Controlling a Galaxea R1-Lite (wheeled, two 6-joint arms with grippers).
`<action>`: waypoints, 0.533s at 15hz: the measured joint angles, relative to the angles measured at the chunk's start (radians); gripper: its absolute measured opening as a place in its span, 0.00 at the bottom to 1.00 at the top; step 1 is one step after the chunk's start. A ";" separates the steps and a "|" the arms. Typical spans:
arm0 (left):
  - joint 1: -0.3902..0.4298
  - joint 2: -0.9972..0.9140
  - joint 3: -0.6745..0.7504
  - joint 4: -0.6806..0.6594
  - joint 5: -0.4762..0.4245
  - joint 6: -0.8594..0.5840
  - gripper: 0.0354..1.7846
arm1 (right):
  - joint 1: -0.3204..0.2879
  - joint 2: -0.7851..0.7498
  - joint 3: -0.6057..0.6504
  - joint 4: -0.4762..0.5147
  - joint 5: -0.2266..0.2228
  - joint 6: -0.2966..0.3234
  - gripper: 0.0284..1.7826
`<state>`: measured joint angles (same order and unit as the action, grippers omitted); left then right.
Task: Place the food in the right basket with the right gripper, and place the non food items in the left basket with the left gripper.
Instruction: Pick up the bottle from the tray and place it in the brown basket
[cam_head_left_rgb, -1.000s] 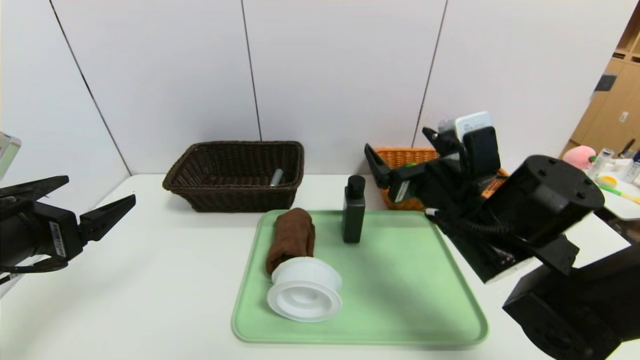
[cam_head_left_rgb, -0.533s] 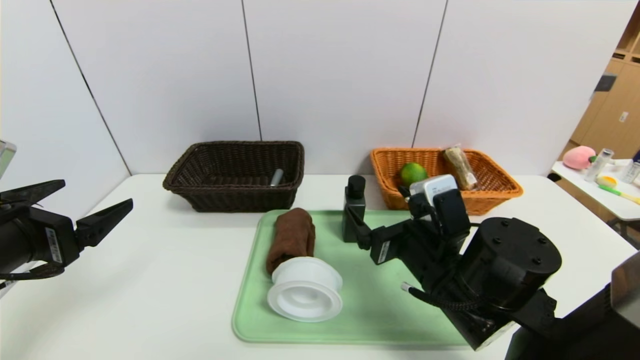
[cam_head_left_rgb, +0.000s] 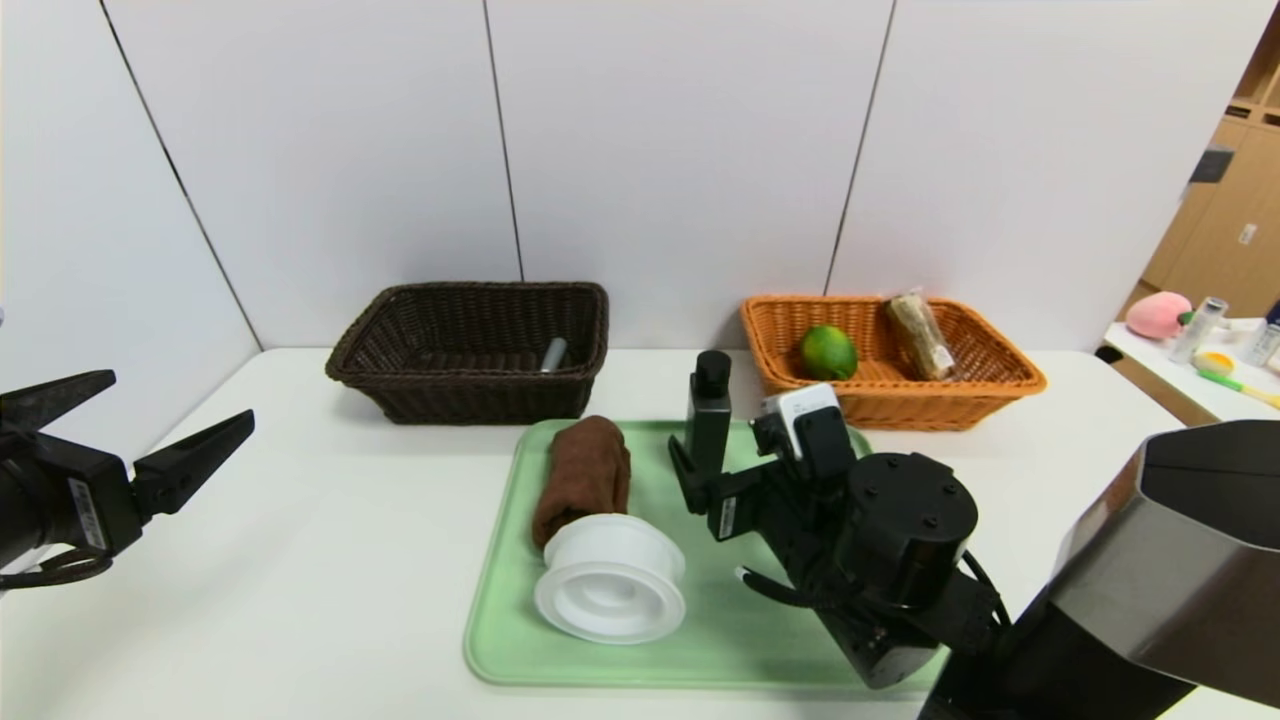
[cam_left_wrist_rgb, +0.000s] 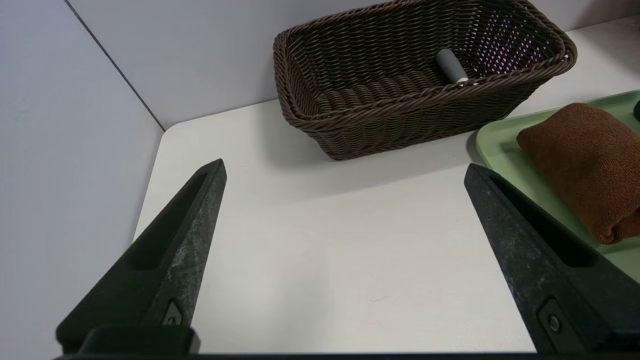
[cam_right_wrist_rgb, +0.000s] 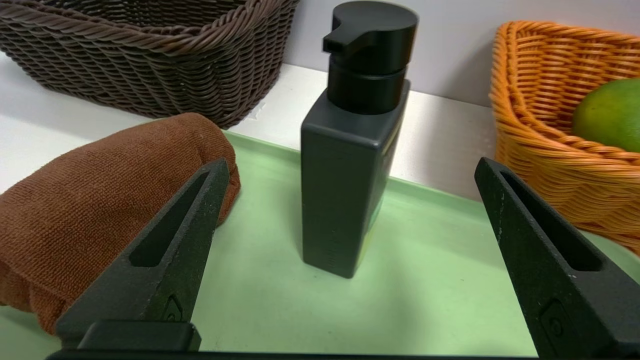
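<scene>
White panelled walls stood behind a white table (cam_head_left_rgb: 320, 560). On it lay a green tray (cam_head_left_rgb: 760, 640), with a dark brown basket (cam_head_left_rgb: 470, 350) behind its left corner and an orange basket (cam_head_left_rgb: 890, 400) behind its right. The right gripper (cam_right_wrist_rgb: 350, 170) hung low over the tray, its jaws spread wide and holding nothing, with the black pump bottle (cam_head_left_rgb: 707, 430) upright just ahead of the gap. The left gripper (cam_head_left_rgb: 140, 440) was out at the table's left edge, well apart from the tray, jaws likewise wide and empty. A rolled brown towel (cam_head_left_rgb: 585, 475) lay on the tray, touching a white tape roll (cam_head_left_rgb: 610, 585) at its near end. The orange basket held a green fruit (cam_head_left_rgb: 828, 352) and a wrapped snack (cam_head_left_rgb: 920, 335); a small grey cylinder (cam_head_left_rgb: 553, 354) lay in the brown one.
</scene>
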<state>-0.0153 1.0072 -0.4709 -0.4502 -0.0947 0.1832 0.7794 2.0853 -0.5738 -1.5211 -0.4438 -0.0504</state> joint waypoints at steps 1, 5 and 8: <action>0.000 -0.003 0.003 0.000 0.000 0.000 0.94 | -0.003 0.018 -0.019 0.000 0.000 0.000 0.95; 0.000 -0.016 0.017 0.000 0.000 0.000 0.94 | -0.014 0.085 -0.099 0.000 0.001 -0.003 0.95; 0.000 -0.021 0.020 0.000 -0.001 0.000 0.94 | -0.031 0.123 -0.151 0.000 0.002 -0.008 0.95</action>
<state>-0.0153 0.9866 -0.4513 -0.4502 -0.0962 0.1828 0.7485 2.2085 -0.7245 -1.5215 -0.4415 -0.0585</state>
